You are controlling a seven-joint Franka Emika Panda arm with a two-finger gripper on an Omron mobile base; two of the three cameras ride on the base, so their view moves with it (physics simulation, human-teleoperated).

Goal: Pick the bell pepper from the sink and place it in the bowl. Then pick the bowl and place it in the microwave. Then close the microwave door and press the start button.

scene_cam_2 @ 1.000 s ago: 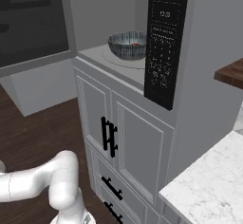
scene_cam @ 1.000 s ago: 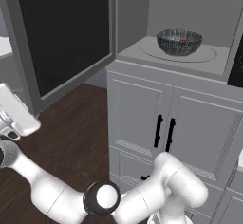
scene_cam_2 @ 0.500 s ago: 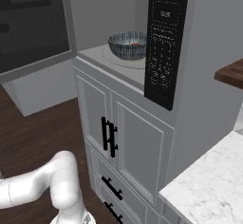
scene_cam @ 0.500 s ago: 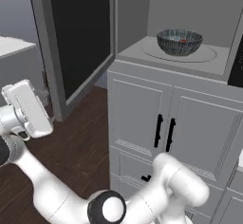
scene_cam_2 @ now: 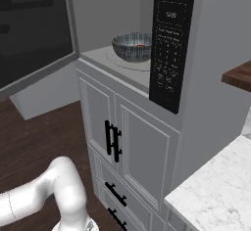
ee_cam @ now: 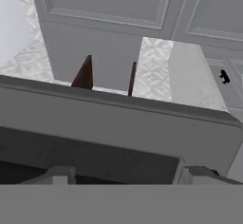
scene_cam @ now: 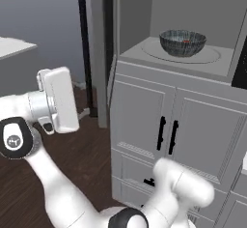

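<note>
Half swung, stiff heavy door (scene_cam: 99, 53) just ahead of jaws whose spread can't be judged, best pushed flat near free edge, bowl (scene_cam: 182, 42) already inside microwave (scene_cam_2: 147, 39).

Bowl (scene_cam: 183, 43) seen upright on pale turntable (scene_cam: 212, 56) inside microwave (scene_cam_2: 125, 10), approx centred; dark speckled outside. Red pepper (scene_cam_2: 139, 45) glimpsed inside bowl, mostly hidden by rim. Microwave cavity grey, w/ black control strip (scene_cam_2: 169, 44) on right edge. Door (scene_cam_2: 37, 34) grey-framed, dark glass, found part open, swung out at cavity's left; in left base view seen nearly edge-on.
</note>
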